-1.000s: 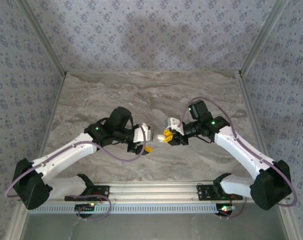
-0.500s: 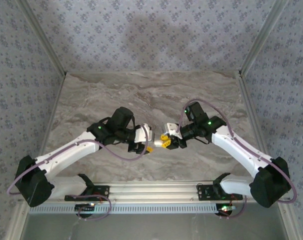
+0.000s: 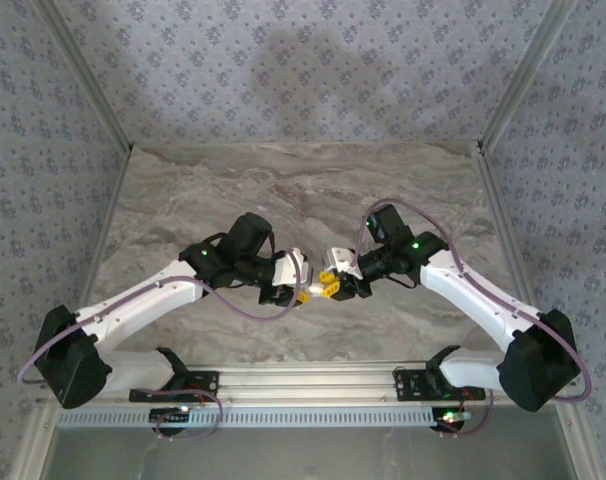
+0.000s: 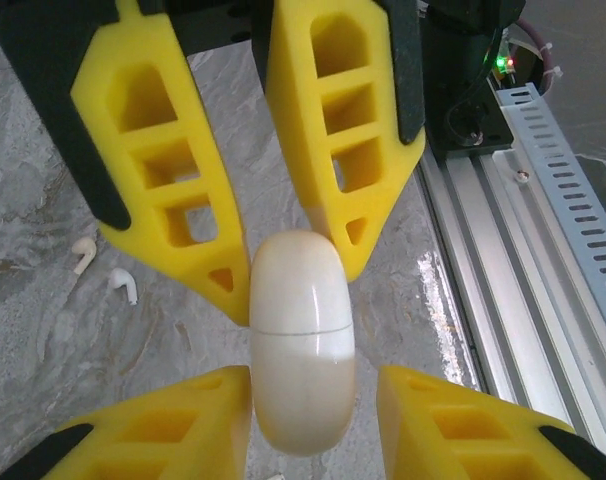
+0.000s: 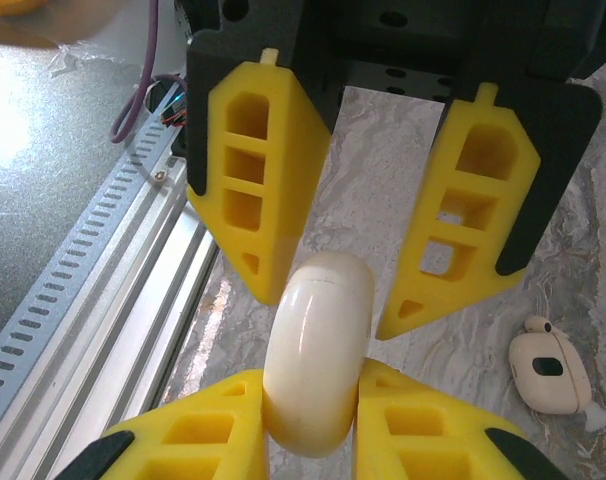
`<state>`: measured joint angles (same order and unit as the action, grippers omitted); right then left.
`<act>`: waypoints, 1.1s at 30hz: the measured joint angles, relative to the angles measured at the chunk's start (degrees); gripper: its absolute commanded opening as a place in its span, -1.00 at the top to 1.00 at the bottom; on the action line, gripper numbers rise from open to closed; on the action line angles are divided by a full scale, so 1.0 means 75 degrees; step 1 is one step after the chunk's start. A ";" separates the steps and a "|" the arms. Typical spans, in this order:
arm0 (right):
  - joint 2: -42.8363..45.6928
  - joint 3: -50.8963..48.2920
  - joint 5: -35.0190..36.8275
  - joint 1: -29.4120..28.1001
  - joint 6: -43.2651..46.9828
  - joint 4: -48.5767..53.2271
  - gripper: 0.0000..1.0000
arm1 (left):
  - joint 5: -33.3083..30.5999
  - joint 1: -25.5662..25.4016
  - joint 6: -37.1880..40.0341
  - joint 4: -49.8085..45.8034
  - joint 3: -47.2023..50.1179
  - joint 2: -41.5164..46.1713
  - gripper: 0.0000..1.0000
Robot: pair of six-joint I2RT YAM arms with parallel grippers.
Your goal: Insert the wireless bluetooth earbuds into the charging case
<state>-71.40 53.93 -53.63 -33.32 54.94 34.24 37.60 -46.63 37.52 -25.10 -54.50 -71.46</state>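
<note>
Arms bend inward over the desk (image 3: 283, 190). The right gripper (image 5: 311, 382) clenches the charging case (image 5: 321, 320); the left gripper (image 4: 313, 378) brackets it, jaws closing.

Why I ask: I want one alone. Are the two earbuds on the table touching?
Apart. The left wrist view shows one earbud and the other earbud lying on the marble table, with bare marble plainly between them.

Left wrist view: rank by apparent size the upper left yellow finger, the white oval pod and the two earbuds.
1. Upper left yellow finger.
2. White oval pod.
3. Two earbuds, alike, tiny, though farther away.
</note>
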 measured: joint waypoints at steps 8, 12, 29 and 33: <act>-0.0012 0.0000 -0.0012 -0.0041 -0.0009 -0.0020 0.56 | -0.0003 0.0003 0.0058 0.0006 -0.0009 0.0000 0.56; 0.0006 0.0000 0.0006 -0.0041 -0.0093 -0.0023 0.40 | -0.0041 0.0003 0.0041 0.0009 -0.0012 0.0000 0.71; 0.2369 -0.2305 -0.0816 0.1160 -0.3107 -0.3832 -0.17 | 0.0291 0.0076 -0.2457 0.4511 0.1990 0.0370 0.80; 0.2215 -0.2305 -0.0982 0.1139 -0.3465 -0.4246 -0.16 | 0.0449 0.0076 -0.2710 0.4975 0.1990 0.0370 0.80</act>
<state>-54.78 36.64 -60.99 -24.77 28.95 2.39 40.97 -46.06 17.19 12.21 -39.57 -68.69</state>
